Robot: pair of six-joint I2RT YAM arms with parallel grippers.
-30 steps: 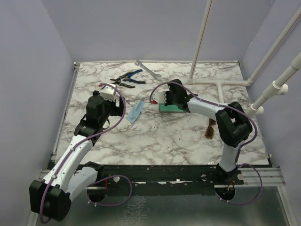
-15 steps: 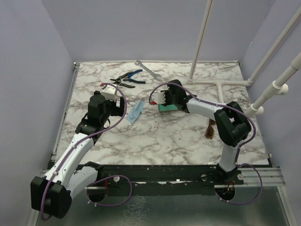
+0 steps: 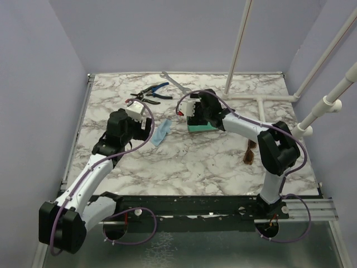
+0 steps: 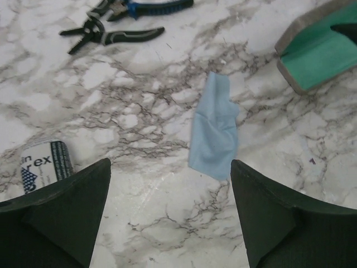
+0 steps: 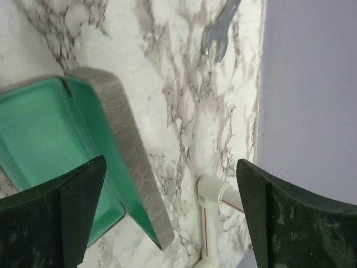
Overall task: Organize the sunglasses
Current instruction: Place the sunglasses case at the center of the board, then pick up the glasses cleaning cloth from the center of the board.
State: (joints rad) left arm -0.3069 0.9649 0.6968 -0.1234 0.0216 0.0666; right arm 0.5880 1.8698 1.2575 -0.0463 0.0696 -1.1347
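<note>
The sunglasses (image 3: 249,156), amber-brown, lie on the table at the right, partly hidden by my right arm's elbow; neither wrist view shows them. The grey case (image 3: 202,128) lies open mid-table, its green lining (image 5: 44,145) up and its grey lid edge (image 5: 125,156) raised. My right gripper (image 3: 195,114) (image 5: 170,178) hovers over the case's far side, open and holding nothing. The light blue cloth (image 3: 160,133) (image 4: 215,128) lies crumpled left of the case. My left gripper (image 3: 146,127) (image 4: 170,167) is open just short of the cloth, with bare table between its fingers.
Blue-handled and black pliers (image 3: 149,92) (image 4: 117,25) lie at the back left, a wrench (image 3: 174,81) (image 5: 220,30) behind the case. White pipes (image 3: 262,99) (image 5: 215,215) run along the back right. A small white labelled object (image 4: 43,164) sits by my left finger.
My right gripper has gone from shut to wide open and lifted slightly back from the case. My left gripper has moved right, closer to the blue cloth.
</note>
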